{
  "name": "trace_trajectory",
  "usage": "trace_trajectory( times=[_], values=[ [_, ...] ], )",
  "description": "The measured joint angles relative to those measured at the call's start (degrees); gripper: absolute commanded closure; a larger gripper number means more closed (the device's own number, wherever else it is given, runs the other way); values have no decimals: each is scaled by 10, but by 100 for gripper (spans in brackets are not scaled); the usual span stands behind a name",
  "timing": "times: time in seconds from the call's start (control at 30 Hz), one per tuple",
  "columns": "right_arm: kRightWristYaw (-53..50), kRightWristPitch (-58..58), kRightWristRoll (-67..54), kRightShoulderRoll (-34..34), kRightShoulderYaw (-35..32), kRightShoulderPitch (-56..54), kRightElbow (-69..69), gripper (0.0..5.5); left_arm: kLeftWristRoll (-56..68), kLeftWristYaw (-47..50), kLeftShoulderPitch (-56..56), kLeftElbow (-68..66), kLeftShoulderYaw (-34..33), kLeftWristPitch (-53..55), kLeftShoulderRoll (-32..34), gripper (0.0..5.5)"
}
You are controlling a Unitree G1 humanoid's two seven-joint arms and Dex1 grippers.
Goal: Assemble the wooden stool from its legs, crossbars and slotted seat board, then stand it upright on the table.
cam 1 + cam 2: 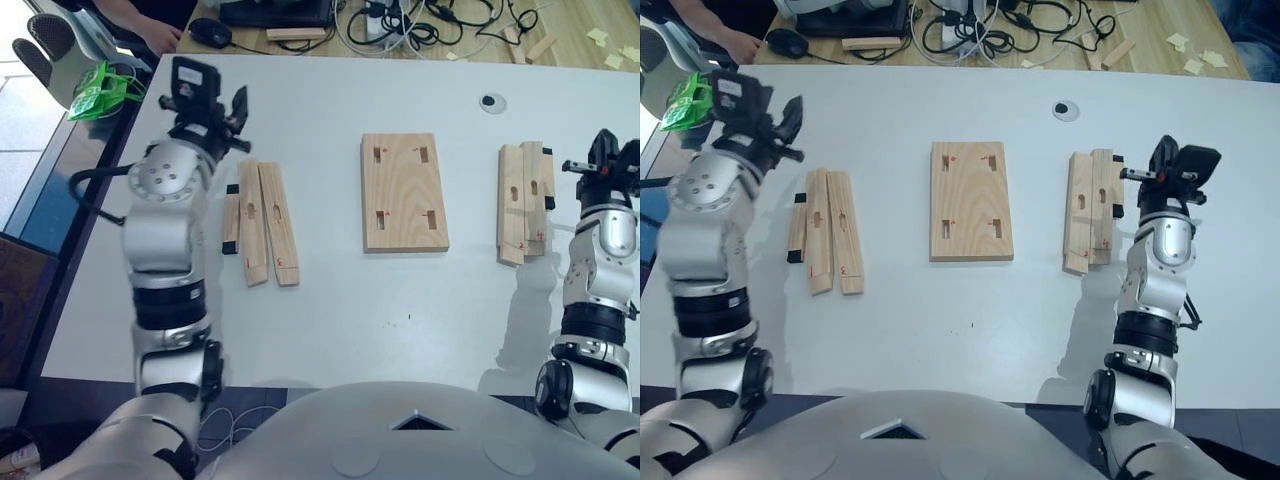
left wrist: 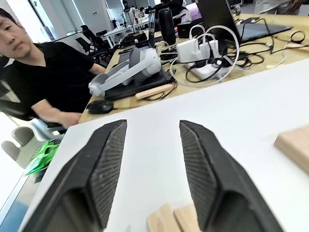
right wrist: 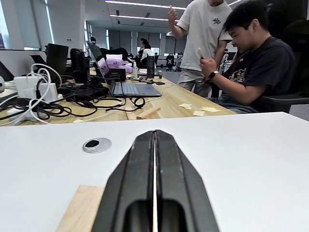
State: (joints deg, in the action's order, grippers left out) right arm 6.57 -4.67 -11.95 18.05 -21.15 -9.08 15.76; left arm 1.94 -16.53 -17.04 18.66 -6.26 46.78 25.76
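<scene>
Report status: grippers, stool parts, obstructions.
Left gripper, jaws open, empty, by left wood pieces. Right gripper, jaws shut, empty, by right wood pieces. Seat board flat between, nothing assembled.

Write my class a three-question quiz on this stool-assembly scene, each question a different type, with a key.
1. True or false: the seat board lies flat on the table with nothing fitted into it.
2. The left pincer is: A open, B shut, C holding a leg.
3. Fill in: the seat board shows ___ slots.
Key: 1 true; 2 A; 3 four.
</scene>
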Motion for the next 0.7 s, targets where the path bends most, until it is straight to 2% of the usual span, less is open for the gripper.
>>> trace_trajectory(
  times=[0.17, 0.27, 0.4, 0.7],
  values=[
    [-24, 6, -2, -31, -5, 50, -42, 550, 12, -49, 122, 90, 1, 147, 81, 224],
    [-31, 14, -13, -35, -17, 58, -54, 550, 6, -69, 176, 121, 20, 148, 138, 179],
    [-36, 16, -22, -35, -32, 71, -63, 550, -3, -76, 218, 122, 22, 143, 169, 129],
    [-50, 35, -41, -43, -42, 85, -96, 550, -9, -92, 254, 140, 55, 130, 197, 129]
  ],
)
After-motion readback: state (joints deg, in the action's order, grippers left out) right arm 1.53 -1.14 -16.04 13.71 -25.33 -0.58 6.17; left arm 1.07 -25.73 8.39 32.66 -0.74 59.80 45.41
